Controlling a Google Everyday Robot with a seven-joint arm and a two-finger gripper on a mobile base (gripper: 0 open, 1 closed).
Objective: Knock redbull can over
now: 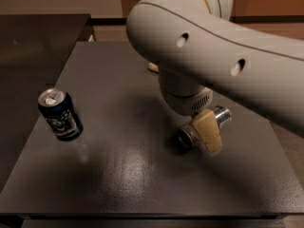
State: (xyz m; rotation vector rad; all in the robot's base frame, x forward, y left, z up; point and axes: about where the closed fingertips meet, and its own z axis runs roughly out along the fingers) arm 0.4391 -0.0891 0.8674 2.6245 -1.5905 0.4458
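Observation:
The redbull can (221, 115) shows as a slim silver cylinder lying on its side on the dark table (118, 175), right of centre, with one shiny end (188, 137) pointing back-right. My gripper (208, 136) hangs from the big grey arm (213, 46); its beige tip lies across the can's middle and hides most of it. No blue patch shows.
A shorter dark navy can (60, 114) with white print stands upright near the table's left edge. A second dark surface (33, 42) lies at the back left. A small pale object (153, 67) peeks out behind the arm.

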